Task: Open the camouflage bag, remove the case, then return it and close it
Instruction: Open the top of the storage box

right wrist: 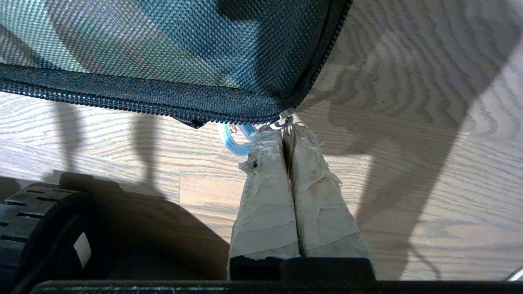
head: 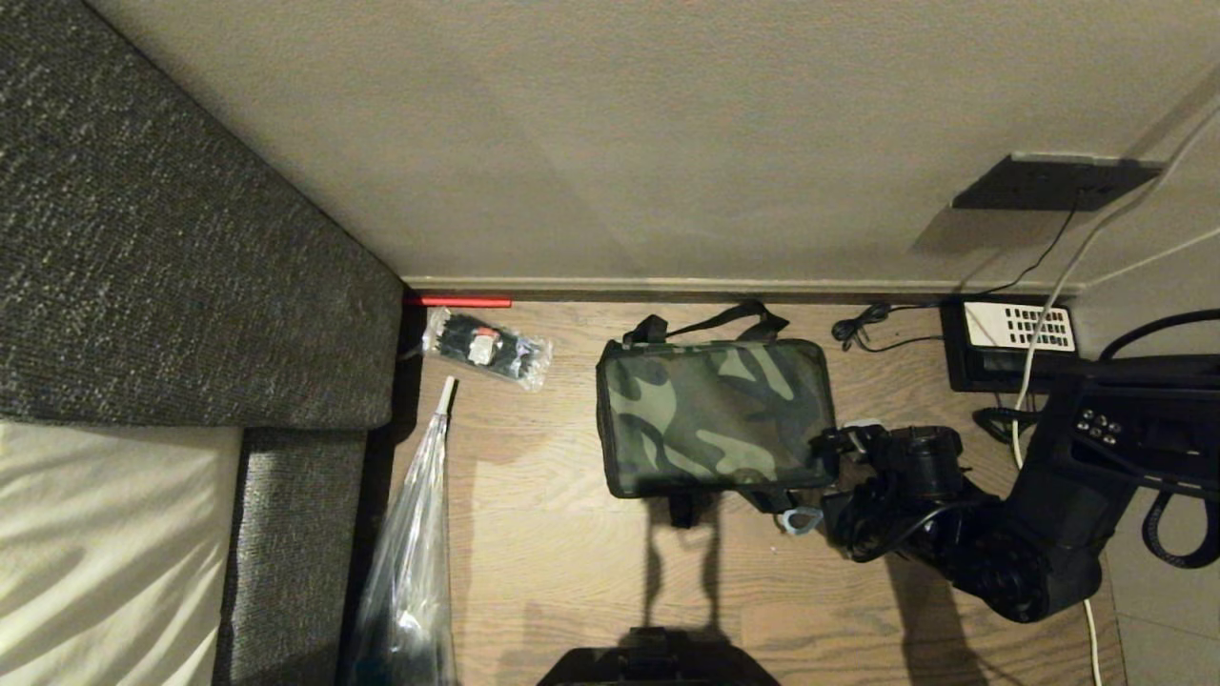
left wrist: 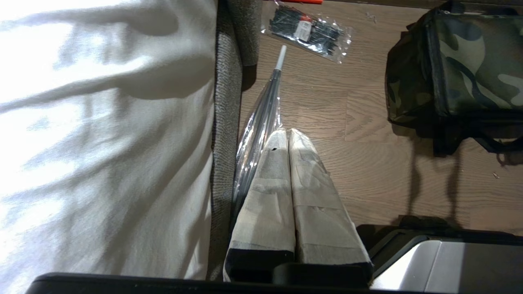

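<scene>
Head view: the camouflage bag (head: 717, 415) lies zipped on the wooden floor (head: 572, 553) near the wall, between a clear packet of black ties (head: 488, 348) and a black phone (head: 1012, 354). The right gripper (head: 803, 517) sits at the bag's near right corner, beside a pale blue ring (head: 799, 520).

Left wrist view: the left gripper (left wrist: 287, 136) hangs above the floor beside the sofa (left wrist: 225, 122), fingers together, holding nothing.

Right wrist view: the taped fingers (right wrist: 267, 171) are pressed together on the silver zip pull (right wrist: 286, 120) at the bag's corner
</scene>
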Robot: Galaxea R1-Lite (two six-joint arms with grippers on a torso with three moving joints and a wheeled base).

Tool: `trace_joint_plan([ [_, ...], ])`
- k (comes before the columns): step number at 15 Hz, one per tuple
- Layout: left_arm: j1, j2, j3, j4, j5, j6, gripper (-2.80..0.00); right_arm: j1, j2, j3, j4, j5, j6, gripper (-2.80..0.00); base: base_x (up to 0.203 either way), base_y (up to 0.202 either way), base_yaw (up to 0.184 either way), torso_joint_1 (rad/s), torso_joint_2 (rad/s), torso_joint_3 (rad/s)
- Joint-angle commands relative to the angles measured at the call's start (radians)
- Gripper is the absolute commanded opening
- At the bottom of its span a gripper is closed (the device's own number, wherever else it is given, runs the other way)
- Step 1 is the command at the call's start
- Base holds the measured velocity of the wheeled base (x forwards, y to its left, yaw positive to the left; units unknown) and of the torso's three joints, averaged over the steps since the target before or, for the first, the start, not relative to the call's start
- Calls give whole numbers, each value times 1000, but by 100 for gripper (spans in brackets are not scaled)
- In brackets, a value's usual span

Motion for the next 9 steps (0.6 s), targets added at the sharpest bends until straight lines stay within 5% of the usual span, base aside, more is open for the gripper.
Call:
trace_joint_plan([
  [1, 0, 2, 0, 0, 1, 0, -280, -3, 8, -12, -14, 18, -5, -280, 0, 0, 0, 0, 0, 0],
  [9, 0, 2, 2, 0, 1, 0, -280, -56, -1, -46, -6, 54, -43, -280, 0, 0, 0, 0, 0, 0],
])
